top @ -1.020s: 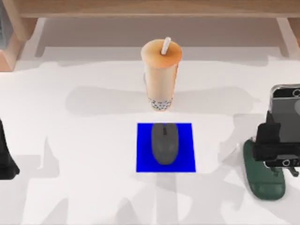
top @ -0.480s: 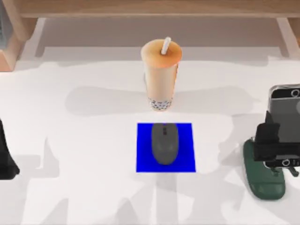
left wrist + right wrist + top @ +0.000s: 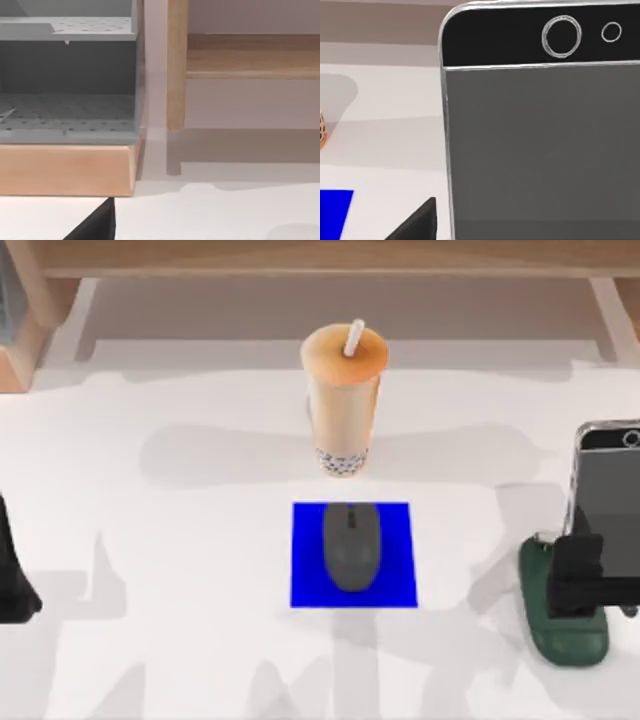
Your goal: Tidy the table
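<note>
Left end effector [image 3: 12, 580] parked at nine o'clock on the white tabletop [image 3: 180, 540]; finger state cannot be told. Left wrist view shows a grey rack [image 3: 67, 75]. Centre: mouse [image 3: 351, 546] on blue mat [image 3: 305, 580], drink cup [image 3: 344, 400] at twelve. Right end effector [image 3: 583, 580] at three o'clock, at the phone [image 3: 606, 485] over a green stand [image 3: 560, 630], partly cut off.

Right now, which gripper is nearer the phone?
Right. The right gripper sits at the phone, over the green stand; the left gripper is parked at the table's far left edge.
</note>
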Available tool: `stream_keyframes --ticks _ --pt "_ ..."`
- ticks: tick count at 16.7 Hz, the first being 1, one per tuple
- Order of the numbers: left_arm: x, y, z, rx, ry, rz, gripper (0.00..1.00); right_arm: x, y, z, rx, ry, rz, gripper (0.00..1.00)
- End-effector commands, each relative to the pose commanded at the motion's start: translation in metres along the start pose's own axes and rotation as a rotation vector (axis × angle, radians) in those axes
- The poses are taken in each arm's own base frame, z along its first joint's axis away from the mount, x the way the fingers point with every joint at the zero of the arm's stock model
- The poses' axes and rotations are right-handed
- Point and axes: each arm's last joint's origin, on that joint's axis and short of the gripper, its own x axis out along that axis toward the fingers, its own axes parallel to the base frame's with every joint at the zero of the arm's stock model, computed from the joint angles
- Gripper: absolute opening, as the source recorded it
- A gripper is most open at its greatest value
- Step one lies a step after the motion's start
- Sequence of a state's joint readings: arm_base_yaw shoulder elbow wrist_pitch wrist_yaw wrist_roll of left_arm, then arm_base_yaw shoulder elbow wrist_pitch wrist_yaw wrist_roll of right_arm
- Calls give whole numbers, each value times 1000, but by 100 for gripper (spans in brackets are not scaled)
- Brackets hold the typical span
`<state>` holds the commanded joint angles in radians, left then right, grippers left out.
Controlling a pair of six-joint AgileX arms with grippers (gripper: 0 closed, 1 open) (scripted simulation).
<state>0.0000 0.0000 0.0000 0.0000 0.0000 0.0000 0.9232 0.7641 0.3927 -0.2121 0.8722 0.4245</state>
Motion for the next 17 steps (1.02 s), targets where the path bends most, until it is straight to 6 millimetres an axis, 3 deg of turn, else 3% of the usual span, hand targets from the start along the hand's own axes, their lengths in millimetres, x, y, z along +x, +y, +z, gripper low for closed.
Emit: stream_keyframes --ticks 10,17 --pt "0 0 0 0 0 0 100 -4 -2 -3 8 -10 21 100" --pt "0 0 0 0 0 0 100 -13 -36 1 30 -161 97 100"
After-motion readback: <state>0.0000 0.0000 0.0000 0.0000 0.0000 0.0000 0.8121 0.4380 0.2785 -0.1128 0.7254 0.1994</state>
